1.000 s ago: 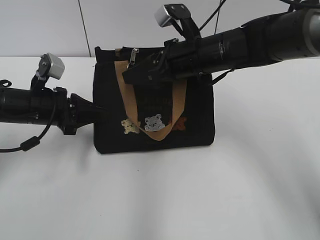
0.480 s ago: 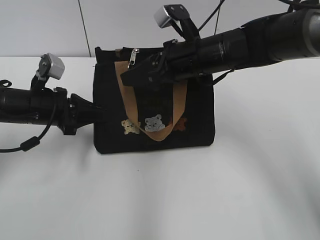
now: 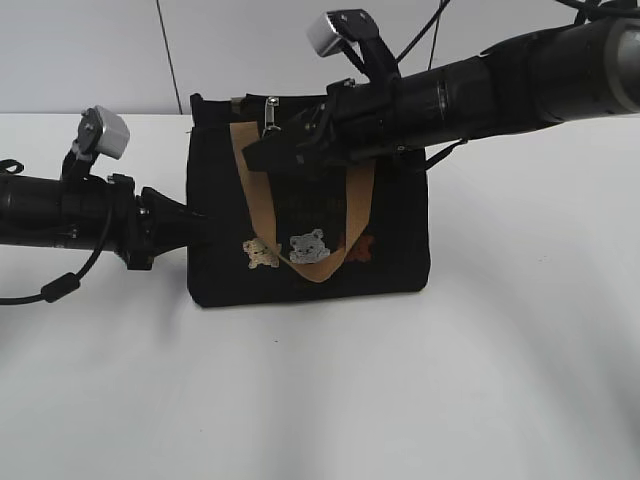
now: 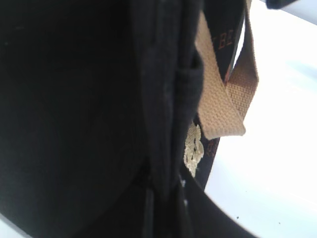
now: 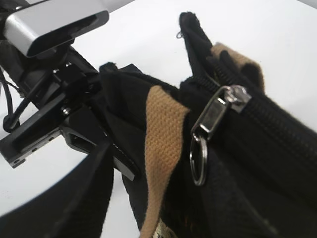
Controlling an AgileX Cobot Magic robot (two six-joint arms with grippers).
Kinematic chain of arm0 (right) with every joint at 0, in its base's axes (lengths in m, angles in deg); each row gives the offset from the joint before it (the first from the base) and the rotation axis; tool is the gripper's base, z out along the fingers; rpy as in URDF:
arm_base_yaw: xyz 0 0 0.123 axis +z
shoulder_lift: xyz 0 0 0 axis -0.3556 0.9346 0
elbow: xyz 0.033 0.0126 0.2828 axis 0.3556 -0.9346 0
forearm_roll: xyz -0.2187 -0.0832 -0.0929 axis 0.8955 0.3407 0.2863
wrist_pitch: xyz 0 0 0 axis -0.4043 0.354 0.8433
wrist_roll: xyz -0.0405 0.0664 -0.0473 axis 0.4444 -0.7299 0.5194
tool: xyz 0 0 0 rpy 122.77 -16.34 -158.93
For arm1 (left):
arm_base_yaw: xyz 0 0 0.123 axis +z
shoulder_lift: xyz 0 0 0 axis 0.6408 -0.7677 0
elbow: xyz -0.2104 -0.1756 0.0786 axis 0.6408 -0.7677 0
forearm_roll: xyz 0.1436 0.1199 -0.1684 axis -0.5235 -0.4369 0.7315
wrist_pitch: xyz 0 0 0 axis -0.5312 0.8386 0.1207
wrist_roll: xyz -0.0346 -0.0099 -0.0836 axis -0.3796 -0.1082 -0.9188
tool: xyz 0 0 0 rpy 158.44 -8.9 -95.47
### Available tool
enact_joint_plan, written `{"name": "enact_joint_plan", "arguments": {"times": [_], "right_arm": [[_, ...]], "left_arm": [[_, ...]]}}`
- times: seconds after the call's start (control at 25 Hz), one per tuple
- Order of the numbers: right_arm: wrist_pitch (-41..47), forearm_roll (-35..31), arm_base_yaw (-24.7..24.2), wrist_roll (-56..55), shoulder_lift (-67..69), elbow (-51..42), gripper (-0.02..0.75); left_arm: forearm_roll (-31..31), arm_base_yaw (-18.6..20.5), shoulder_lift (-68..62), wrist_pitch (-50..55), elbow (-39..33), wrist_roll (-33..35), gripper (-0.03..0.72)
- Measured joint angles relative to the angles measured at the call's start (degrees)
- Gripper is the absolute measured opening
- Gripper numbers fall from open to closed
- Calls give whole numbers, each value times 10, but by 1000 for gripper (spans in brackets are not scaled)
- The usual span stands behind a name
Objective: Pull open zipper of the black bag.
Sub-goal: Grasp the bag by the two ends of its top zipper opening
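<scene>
The black bag (image 3: 400,250) stands upright on the white table, its tan handle (image 3: 255,190) hanging down the front. Its silver zipper (image 3: 270,112) sits at the top edge near the left end. In the right wrist view the zipper (image 5: 218,111) hangs free with its ring (image 5: 198,159) below, beside the tan handle (image 5: 161,144). My right gripper (image 3: 258,152) reaches across the bag's top from the right, open, just under the pull and holding nothing. My left gripper (image 3: 197,228) is shut on the bag's left side seam (image 4: 166,124).
The white table (image 3: 320,400) spreads in front of and beside the bag. A grey wall (image 3: 90,50) stands behind. A black cable (image 3: 60,287) loops under the left arm. The left arm's silver camera (image 5: 54,22) shows close to the bag's left end.
My right gripper dipped slightly left and came back near the zipper pull, which now hangs straighter. The left arm and the bag have not moved.
</scene>
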Motion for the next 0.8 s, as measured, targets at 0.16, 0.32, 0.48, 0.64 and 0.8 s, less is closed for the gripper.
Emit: {"name": "enact_joint_plan", "arguments": {"times": [0.16, 0.32, 0.48, 0.64, 0.8], "right_arm": [[-25, 0, 1, 1, 0, 0, 328], [-39, 0, 1, -7, 0, 0, 164], [-67, 2, 4, -29, -8, 0, 43], [-104, 23, 4, -51, -25, 0, -15], [-116, 79, 3, -95, -38, 0, -15]], "left_arm": [[0, 0, 0, 0, 0, 0, 27], [1, 0, 0, 0, 1, 0, 27], [1, 0, 0, 2, 2, 0, 27], [2, 0, 0, 2, 3, -1, 27], [2, 0, 0, 3, 3, -1, 27]]}}
